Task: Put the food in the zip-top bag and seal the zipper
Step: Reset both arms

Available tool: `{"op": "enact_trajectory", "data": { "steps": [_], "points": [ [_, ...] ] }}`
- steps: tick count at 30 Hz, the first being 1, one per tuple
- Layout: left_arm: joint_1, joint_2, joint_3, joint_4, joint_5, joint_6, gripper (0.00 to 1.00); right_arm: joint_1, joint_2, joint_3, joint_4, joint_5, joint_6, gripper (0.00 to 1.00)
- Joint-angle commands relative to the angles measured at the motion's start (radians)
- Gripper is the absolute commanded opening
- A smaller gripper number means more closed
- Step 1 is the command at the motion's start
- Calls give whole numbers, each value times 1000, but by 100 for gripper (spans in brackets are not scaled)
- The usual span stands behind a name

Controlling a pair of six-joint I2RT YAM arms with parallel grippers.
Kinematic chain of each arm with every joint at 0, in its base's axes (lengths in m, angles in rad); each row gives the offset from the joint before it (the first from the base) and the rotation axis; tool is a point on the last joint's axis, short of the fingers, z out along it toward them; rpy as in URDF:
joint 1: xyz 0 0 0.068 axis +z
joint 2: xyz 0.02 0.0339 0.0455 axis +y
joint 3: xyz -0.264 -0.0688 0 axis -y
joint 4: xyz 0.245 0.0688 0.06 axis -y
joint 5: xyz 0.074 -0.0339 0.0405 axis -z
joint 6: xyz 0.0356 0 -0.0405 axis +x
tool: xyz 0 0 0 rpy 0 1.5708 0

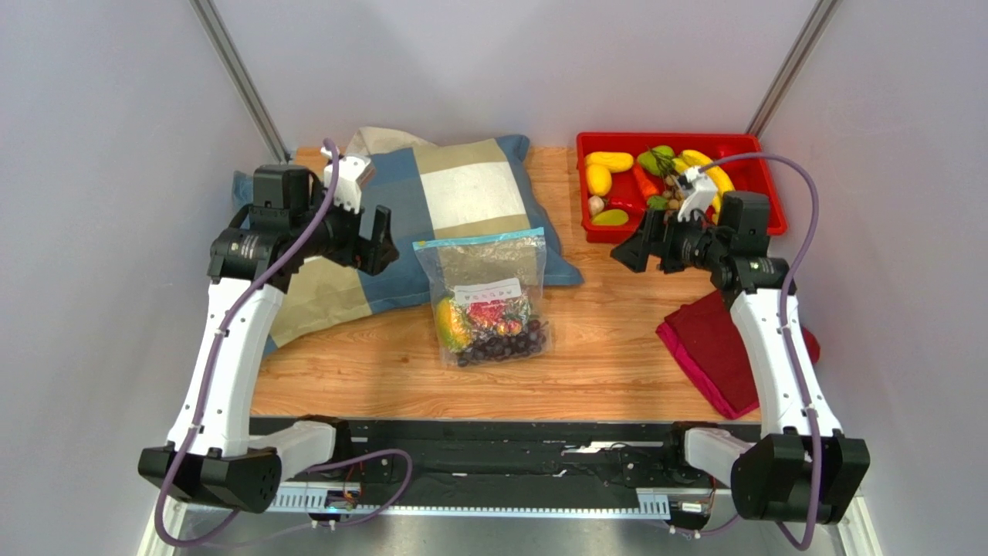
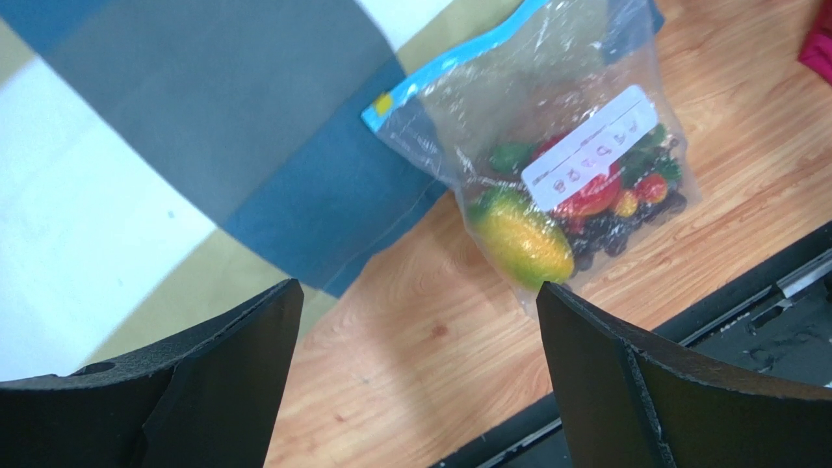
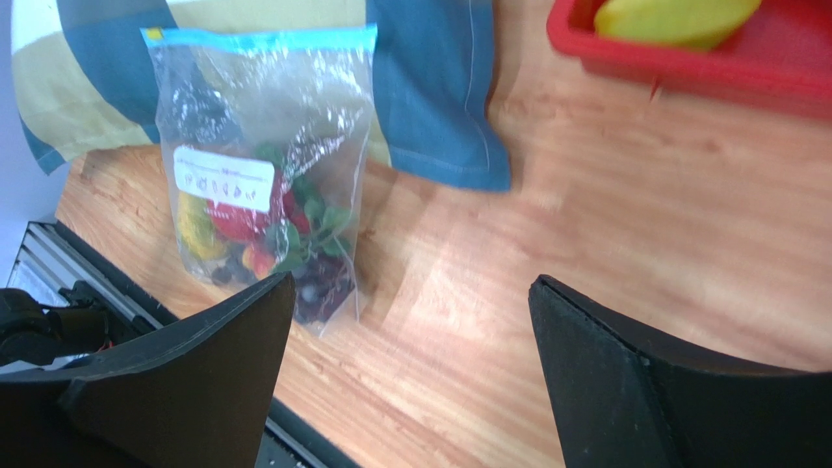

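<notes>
- My left jaws and right jaws both stand wide open, empty.
- Zip-top bag (image 1: 485, 278) lies on the worktop (image 1: 603, 348) between them, food (image 1: 493, 327) at its 6 o'clock end, zipper (image 1: 478, 240) at 12 o'clock.

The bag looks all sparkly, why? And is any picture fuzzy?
Left wrist view: light glints white off the crinkly zip-top bag, and the dark fingers up close look soft. Right wrist view: the same glints, and the red tray is a bit blurry. Top view: sharp, with even light and faint shadows.
</notes>
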Motion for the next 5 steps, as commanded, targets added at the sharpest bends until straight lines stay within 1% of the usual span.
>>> {"op": "enact_trajectory", "data": {
  "steps": [1,5],
  "points": [
    [33,-71,-113,16,-51,-74,99,1,-85,-69,-10,31,46,95],
    [47,-84,-129,21,-57,-84,99,1,-88,-78,-4,28,56,95]
  ]
}}
